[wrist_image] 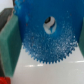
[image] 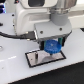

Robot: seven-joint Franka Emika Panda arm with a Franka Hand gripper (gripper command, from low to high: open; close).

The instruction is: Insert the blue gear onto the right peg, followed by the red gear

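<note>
Blue gear held over the plate, not yet seated; red gear still to come.

The arm [image: 37,20] fills most of the exterior view, reaching down from above with its wrist roughly vertical over the plate [image: 34,58], a silvery-grey rectangle with a black border on the white table [image: 10,70]. The gripper [image: 52,46] is clamped on the blue gear [image: 52,47], which sits low above the plate's end toward the exterior view's right, seemingly just above or at the surface. In the wrist view the gear [wrist_image: 46,42] fills the frame, its centre hole [wrist_image: 48,25] pale. The peg itself is hidden, so I cannot tell whether insertion has begun. A red sliver [wrist_image: 4,80] at the wrist view's edge may be the red gear, apparently untouched.
</note>
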